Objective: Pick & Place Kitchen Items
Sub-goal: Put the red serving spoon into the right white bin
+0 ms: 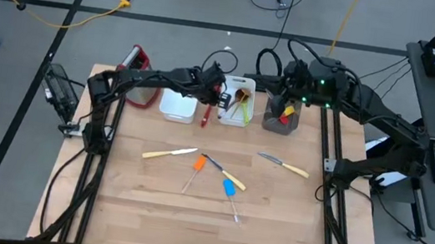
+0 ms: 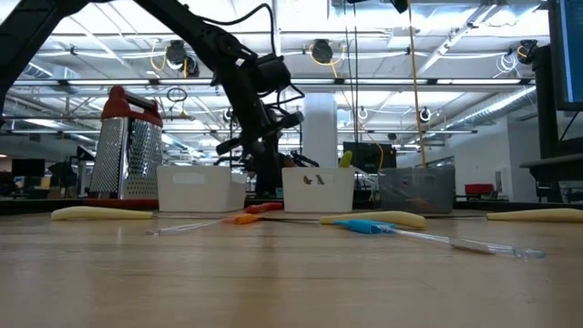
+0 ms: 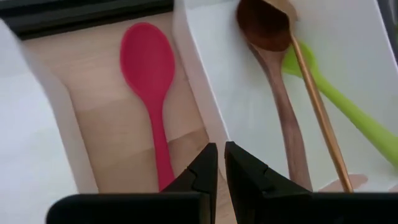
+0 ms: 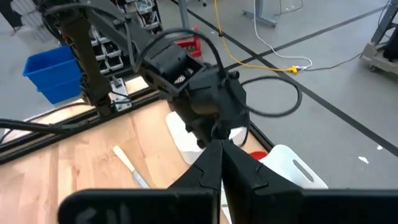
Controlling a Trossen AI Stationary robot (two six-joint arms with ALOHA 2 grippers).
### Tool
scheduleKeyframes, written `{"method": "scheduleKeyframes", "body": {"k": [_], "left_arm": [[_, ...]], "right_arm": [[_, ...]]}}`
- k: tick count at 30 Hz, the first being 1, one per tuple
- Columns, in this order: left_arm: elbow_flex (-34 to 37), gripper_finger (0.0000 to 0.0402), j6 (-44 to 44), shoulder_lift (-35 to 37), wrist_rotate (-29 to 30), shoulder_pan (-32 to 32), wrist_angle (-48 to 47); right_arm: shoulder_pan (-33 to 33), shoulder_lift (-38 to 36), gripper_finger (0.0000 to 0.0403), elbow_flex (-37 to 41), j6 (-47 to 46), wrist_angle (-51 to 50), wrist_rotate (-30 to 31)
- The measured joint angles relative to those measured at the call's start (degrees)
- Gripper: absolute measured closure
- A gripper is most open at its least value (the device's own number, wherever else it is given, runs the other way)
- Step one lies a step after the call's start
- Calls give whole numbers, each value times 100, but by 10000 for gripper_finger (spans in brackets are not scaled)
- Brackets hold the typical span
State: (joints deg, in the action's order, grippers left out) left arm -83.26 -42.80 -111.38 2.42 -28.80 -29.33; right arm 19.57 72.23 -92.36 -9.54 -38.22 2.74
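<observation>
Left end effector (image 1: 214,96) parked at the far side of the wooden table (image 1: 147,205), right over the gap between the two white rectangular bins (image 1: 176,105). Fingers nearly pinched together, gripping nothing. Directly under them in the left wrist view: red silicone spoon (image 3: 151,93) lying flat on the wood in that gap, bowl pointing away, handle running back beneath the fingertips (image 3: 205,169).

Right end effector (image 4: 219,163) hanging over the grey cup (image 1: 280,118) at far right, fully closed, empty too.

Already in the right-hand white bin (image 3: 367,43): dark wooden spoon (image 3: 273,68), slim light wooden stick (image 3: 317,106), lime green spatula (image 3: 354,112). Spread out mid-table: two cream-handled knives (image 1: 169,154), orange spatula (image 1: 198,164), blue spatula (image 1: 230,188), another cream-handled knife (image 1: 286,165) off to the right.

Looks like the red spoon is next. Tips for doing it clean — open up first, since those fingers won't straddle anything as they are. Go for the thin handle, not the wide bowl. Tight slot with bin walls on both sides, so drop straight down and keep centred or a bin gets shoved. Lift clear of the rim before swinging over.
</observation>
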Motion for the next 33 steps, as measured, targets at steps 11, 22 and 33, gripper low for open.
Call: {"method": "scheduleKeyframes", "body": {"k": [11,22,33], "left_arm": [[1,369,-41,1,61,-6,-11],[1,322,-219,1,-200,-17,-47],[4,178,-169,1,-43,-17,-84]], "right_arm": [[257,-318,403,1045,130,687,-121],[1029,-1619,403,2848,271,1805,-1047],[1414,-3233,403,4363,-403,2348,-1053]]}}
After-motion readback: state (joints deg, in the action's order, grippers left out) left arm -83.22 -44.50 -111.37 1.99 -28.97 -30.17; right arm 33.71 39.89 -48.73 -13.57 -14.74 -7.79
